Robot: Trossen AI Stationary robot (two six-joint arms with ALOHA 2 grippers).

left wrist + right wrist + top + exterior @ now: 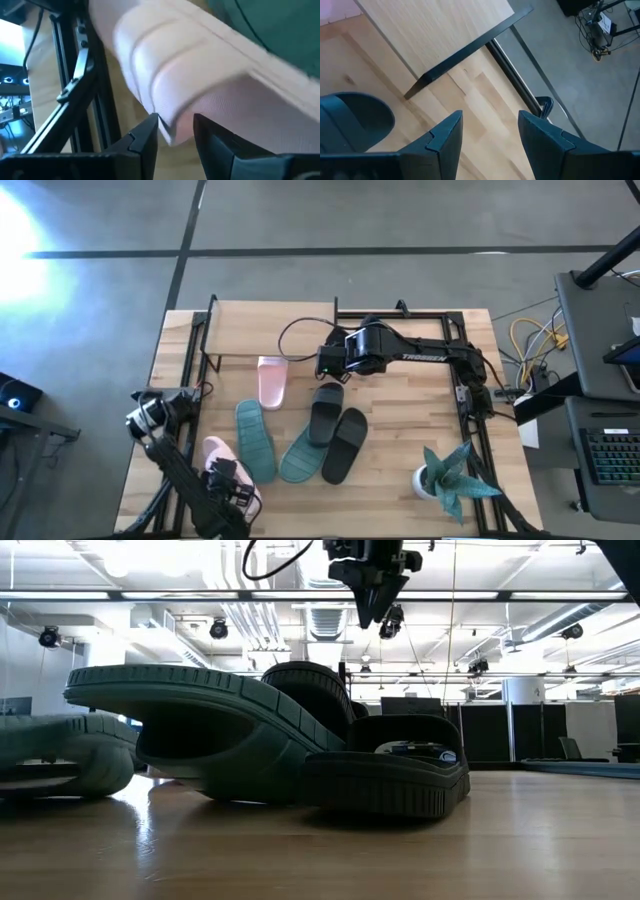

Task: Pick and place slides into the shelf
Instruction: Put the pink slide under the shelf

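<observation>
- We see one pink slide (pixel 272 381) at the shelf's front edge, long axis front-to-back.
- Left end effector (pixel 175 131) reaches for the other pink slide's (pixel 200 90) edge.
- Right end effector (pixel 487 135) released, above the bench (pixel 400 420).

The surface (pixel 420 410) is pale wood in butcher-block strips, with a soft sheen. The teal slides (pixel 210 730) look like matt rubber with ribbed edges. The pink slide (pixel 200 85) is smooth and moulded, its strap ridged. The shelf (pixel 445 35) has a light wooden board edged in thin black metal.
</observation>
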